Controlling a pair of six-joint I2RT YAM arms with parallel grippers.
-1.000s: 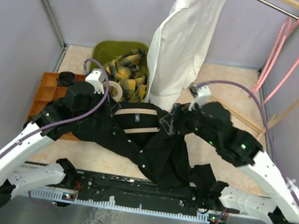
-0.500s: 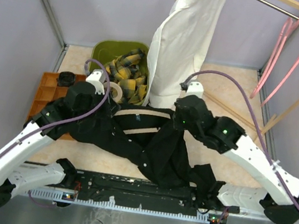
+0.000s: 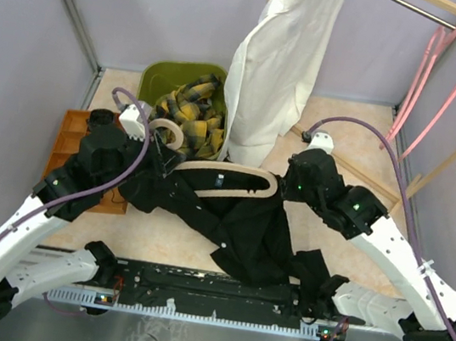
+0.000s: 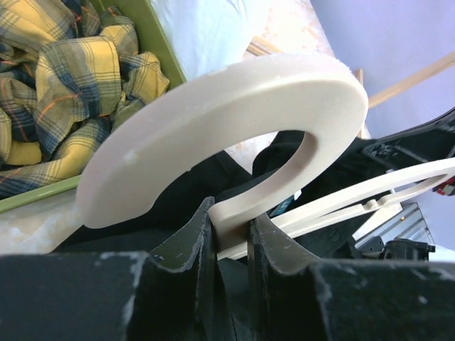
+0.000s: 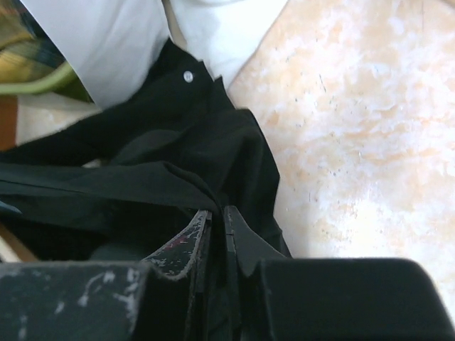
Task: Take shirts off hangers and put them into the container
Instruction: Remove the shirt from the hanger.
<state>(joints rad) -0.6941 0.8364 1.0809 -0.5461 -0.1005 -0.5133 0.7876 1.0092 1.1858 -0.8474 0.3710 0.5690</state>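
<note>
Since a second ago: your right gripper has swung in over the dark pile and snapped shut. Your left gripper has risen a little. More of the beige hanger lies bare than before, and its far shoulder is now out of the cloth.

Key relation: the hanger's long axis runs straight from your left gripper across to your right one, roughly level. The hook end sits at the left gripper. The rounded shoulder end sits just beside the right gripper. The black shirt drapes under and behind the bar, most of it trailing from the right gripper back toward the arm bases. My read: your arms must part along that axis, or the right must drag the cloth back off the bar.

Left gripper: clamped on the hanger's neck just under the hook, fingers tight on both faces.

Right gripper: jaws pinched nearly together on a fold of the black shirt. I can see no hanger between them.

Tub: just ahead of the left gripper, past the hook, and well off to the side of the right gripper. Your left arm is the nearer one. A plaid shirt is already in it.

White shirt: hangs upright ahead of both grippers, beside the tub. Mind it when you carry the black one over.
</note>
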